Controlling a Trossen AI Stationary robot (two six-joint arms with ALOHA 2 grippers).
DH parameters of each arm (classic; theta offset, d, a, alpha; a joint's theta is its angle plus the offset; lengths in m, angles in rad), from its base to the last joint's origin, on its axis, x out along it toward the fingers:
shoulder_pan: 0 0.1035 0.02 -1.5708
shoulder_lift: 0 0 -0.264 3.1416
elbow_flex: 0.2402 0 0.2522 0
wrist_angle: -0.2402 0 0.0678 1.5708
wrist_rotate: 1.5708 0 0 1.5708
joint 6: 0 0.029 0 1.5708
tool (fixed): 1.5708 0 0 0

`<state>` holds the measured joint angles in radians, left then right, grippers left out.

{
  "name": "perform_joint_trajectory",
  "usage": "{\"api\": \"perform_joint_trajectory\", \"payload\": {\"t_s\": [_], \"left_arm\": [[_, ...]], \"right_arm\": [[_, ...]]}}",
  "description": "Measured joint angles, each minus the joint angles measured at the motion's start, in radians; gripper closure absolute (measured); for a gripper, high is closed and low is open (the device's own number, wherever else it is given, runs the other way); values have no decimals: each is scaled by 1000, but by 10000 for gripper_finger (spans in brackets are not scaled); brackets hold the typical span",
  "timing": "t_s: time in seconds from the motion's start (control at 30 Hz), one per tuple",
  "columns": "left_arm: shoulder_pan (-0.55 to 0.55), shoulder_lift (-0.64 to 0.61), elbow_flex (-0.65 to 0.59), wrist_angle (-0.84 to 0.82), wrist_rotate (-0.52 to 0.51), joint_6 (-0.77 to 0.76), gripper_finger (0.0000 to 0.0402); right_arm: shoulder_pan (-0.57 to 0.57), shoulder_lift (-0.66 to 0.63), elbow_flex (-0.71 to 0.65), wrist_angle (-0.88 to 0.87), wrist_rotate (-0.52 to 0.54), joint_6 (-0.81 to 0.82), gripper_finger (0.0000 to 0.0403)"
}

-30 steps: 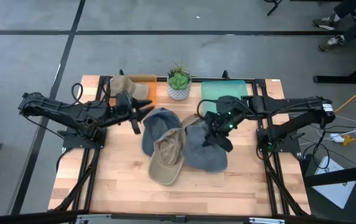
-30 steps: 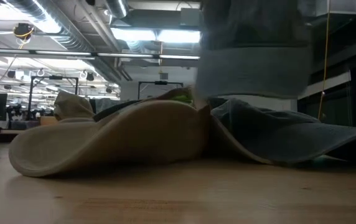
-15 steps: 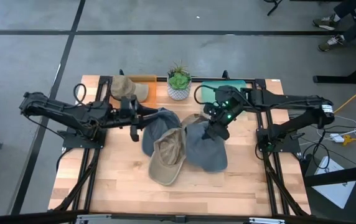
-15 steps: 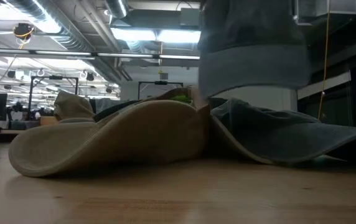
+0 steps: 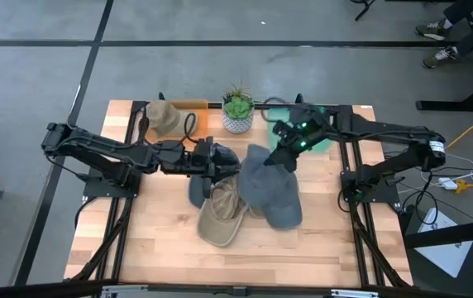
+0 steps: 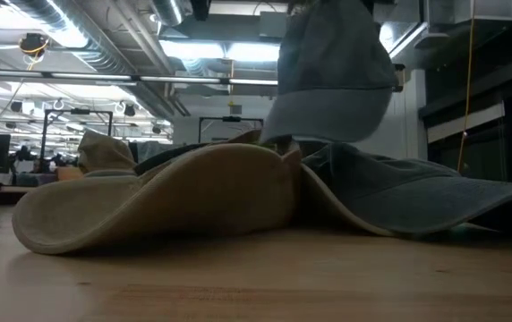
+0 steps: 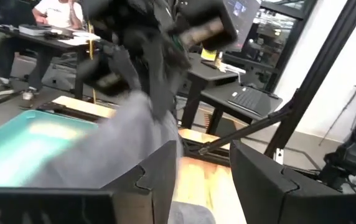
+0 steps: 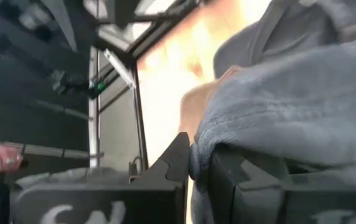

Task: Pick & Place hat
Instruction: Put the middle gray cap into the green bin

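Note:
A grey hat (image 5: 268, 186) hangs from my right gripper (image 5: 284, 156), which is shut on it near the far middle of the table. In the low view the grey hat (image 6: 328, 80) hangs above the pile. My left gripper (image 5: 226, 163) is open and reaches level over a blue-grey hat (image 5: 203, 170), pointing at the grey hat (image 7: 119, 146). A tan hat (image 5: 220, 213) lies brim-down on the table, overlapping the blue-grey one. A grey brim (image 6: 417, 201) rests on the table; whether it belongs to the held hat I cannot tell. My right gripper (image 8: 200, 155) pinches a bunched fold of the grey hat's cloth (image 8: 228, 140) between its two fingers, at the hat's far end (image 5: 274, 163). The fingers come from the far right, slanting down. The hat hangs below them, its near part over the other hats.
A khaki hat (image 5: 164, 116) sits on an orange tray (image 5: 197, 105) at the far left. A potted plant (image 5: 237, 112) stands at the far middle. A green tray (image 5: 315, 136) lies beside it under the right arm. Bare wood (image 5: 162, 240) lies along the near edge.
My right gripper has moved up and toward the far edge, still shut, drawing the grey hat's far end up so that it hangs higher and narrower. My left gripper has reached toward the table's right, across the blue-grey hat toward the grey hat.

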<state>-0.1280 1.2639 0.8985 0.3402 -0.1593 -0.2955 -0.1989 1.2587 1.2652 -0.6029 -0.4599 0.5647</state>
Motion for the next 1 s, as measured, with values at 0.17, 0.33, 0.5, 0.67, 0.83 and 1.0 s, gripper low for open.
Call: {"api": "perform_joint_trajectory", "payload": {"t_s": [0.17,0.33,0.5,0.67,0.83,1.0], "left_arm": [[0,1,3,-4,1,2,258],[0,1,3,-4,-6,-4,258],[0,1,3,-3,-35,-5,258],[0,2,3,-3,-70,-5,258],[0,2,3,-4,-82,-5,258],[0,2,3,-4,-83,-6,258]], "right_arm": [[-80,-104,0,-89,-2,-45,371],[-165,-205,0,-213,107,-80,371],[-240,-255,0,-270,254,-103,370],[-309,-263,0,-273,393,-115,371],[-364,-237,1,-277,429,-151,368],[-398,-179,1,-278,442,-185,371]]}}
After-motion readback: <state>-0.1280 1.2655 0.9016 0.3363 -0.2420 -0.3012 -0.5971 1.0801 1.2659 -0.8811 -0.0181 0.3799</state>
